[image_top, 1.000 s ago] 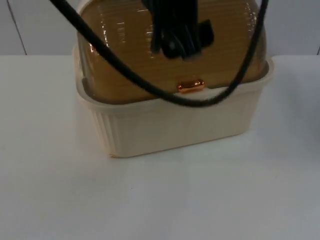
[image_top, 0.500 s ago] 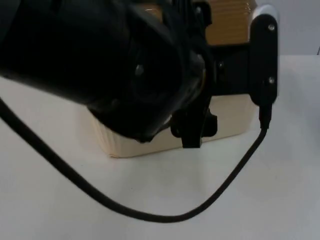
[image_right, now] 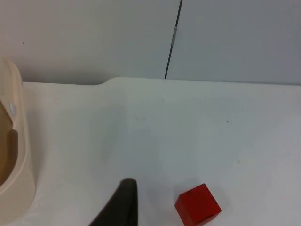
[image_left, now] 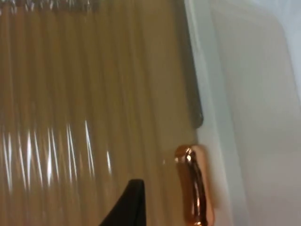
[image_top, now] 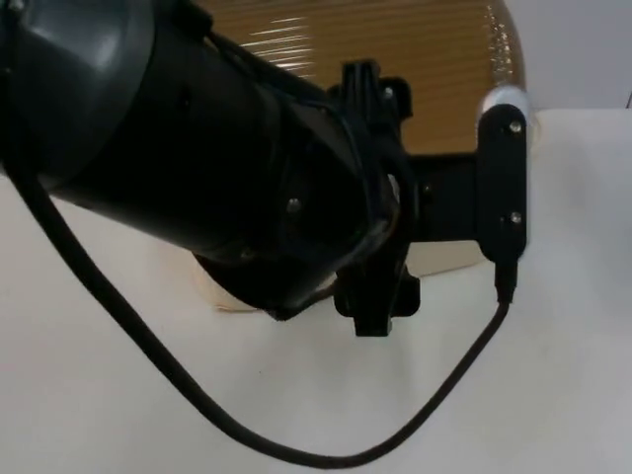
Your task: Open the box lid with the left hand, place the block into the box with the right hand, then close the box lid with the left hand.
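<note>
A cream ribbed box (image_top: 449, 255) stands at the back of the table under an amber ribbed lid (image_top: 395, 59). My left arm reaches over it and hides most of it, and the left gripper (image_top: 375, 301) hangs by the box's front wall. In the left wrist view the lid (image_left: 70, 117) lies down, and its copper handle (image_left: 195, 186) sits just beside the cream rim (image_left: 221, 117), close to the gripper (image_left: 127, 207). A red block (image_right: 198, 205) rests on the white table, a short way from my right gripper (image_right: 120, 207), which waits above the table with nothing in it.
The box's rounded corner (image_right: 14, 155) shows in the right wrist view, well apart from the block. The grey partition wall (image_right: 141, 37) closes off the table's far edge behind it. White table (image_top: 513, 395) lies in front of the box.
My left arm has swung down in front of the top camera and now covers most of the box. Its gripper has dropped from above the lid to the box's front.
</note>
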